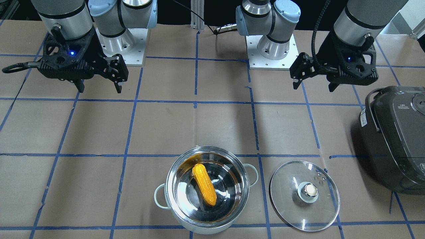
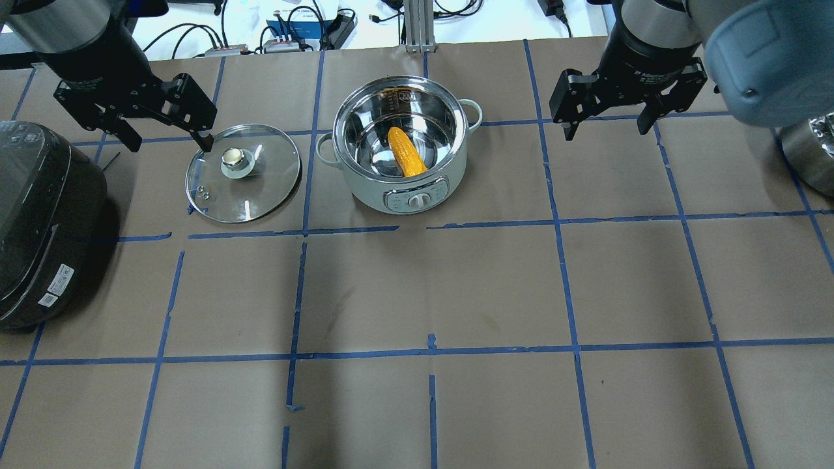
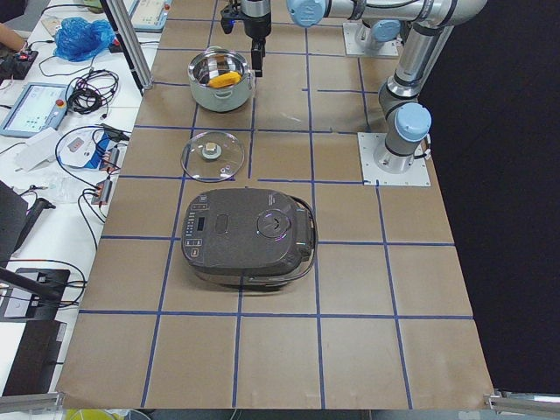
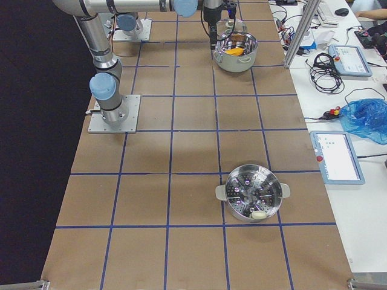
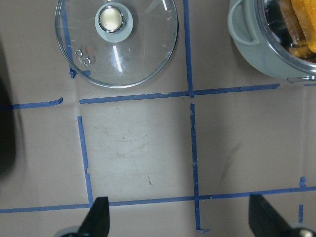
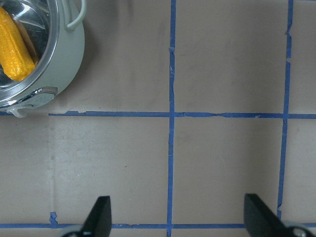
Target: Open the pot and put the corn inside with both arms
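The steel pot point(image 1: 170, 196) stands open with the yellow corn point(image 1: 204, 184) lying inside it. It also shows in the overhead view point(image 2: 417, 195) with the corn point(image 2: 407, 151). The glass lid point(image 1: 292, 202) lies flat on the table beside the pot, knob up point(image 2: 260, 189). My left gripper point(image 2: 171, 144) is open and empty, hovering high above the table, clear of the lid. My right gripper point(image 2: 606, 132) is open and empty, well clear of the pot on its other side point(image 1: 99, 90). The left wrist view shows the lid point(image 5: 143, 59) and the pot point(image 5: 247, 44).
A dark grey rice cooker point(image 2: 39, 221) stands beyond the lid on my left side point(image 1: 395, 132). A second steel pot with a steamer insert point(image 4: 251, 193) stands far out on my right. Blue tape lines grid the brown table.
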Available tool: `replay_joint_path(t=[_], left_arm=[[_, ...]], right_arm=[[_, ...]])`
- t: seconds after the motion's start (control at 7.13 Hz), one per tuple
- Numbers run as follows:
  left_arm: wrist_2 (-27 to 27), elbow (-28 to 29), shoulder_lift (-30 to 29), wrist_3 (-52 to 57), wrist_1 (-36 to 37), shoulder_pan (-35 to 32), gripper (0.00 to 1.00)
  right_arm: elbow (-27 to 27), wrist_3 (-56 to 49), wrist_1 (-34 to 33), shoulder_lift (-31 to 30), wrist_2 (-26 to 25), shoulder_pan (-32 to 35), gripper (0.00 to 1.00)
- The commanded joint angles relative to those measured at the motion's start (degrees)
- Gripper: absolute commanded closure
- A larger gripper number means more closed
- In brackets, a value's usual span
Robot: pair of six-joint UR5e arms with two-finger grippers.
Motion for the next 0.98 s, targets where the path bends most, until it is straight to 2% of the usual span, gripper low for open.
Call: replay_joint_path(t=[0.0,0.14,0.84], left_arm=[[-0.44,0.85,-1.44,-0.92,0.41,-0.97,0.0],[-0.35,0.24,-1.02,-0.92,0.33,-1.33,0.0],[0.35,0.24,-0.84,-0.75,0.42,-2.38,0.0]], right_arm=[[-0.17,2.7,-2.9,0.07,0.8,0.48,0.06],[0.1,2.9,-5.1,0.33,1.15,-0.04,0.05],[0.27,2.64,-4.51,0.07,0.98,-0.31,0.04]])
